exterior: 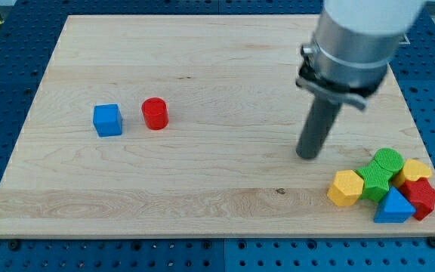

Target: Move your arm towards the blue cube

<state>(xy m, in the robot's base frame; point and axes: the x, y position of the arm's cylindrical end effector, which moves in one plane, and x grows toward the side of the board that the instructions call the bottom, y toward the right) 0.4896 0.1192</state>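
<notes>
The blue cube [107, 120] sits on the wooden board [202, 68] at the view's left. A red cylinder [155, 113] stands just to its right, a small gap apart. My tip [307, 156] rests on the board at the view's right, far to the right of the blue cube and a little lower. It touches no block.
A cluster of blocks lies at the view's bottom right: a yellow hexagon block [345, 187], a green cylinder [387, 161], a green block [375, 181], a blue triangle block [393, 207], a red block [421, 198] and a yellow block [415, 171].
</notes>
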